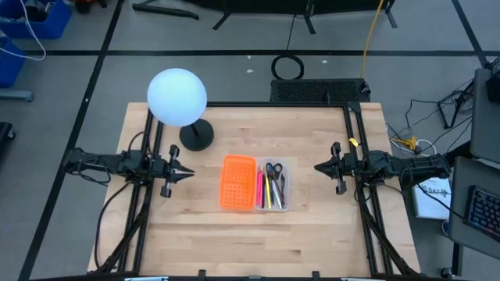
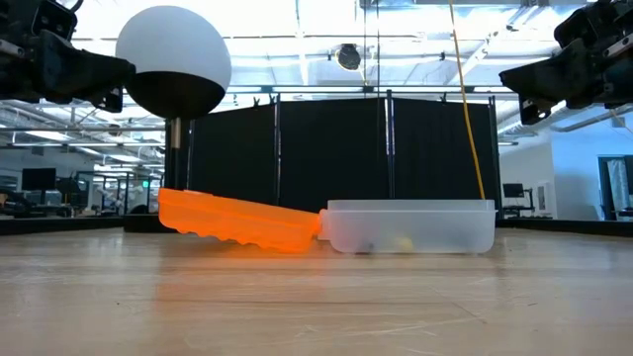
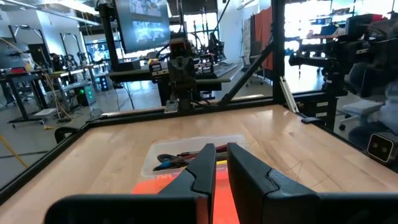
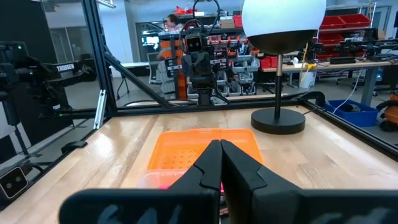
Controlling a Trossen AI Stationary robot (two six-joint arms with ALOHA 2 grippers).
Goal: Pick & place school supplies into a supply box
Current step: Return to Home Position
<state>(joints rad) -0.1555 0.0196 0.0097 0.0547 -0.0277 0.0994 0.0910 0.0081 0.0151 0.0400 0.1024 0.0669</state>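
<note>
High view: the small rectangular plastic supply box (image 1: pixel 255 183) lies open at the desk's middle, pens, pencils and scissors (image 1: pixel 270 186) in its clear half. Left gripper (image 1: pixel 186 172) and right gripper (image 1: pixel 321 166) hover beside it, left jaws slightly open, right jaws closed, empty.

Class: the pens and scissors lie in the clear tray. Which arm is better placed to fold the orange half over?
Left, probably: the left gripper sits beside the orange half; the right gripper faces the clear tray side.
</note>
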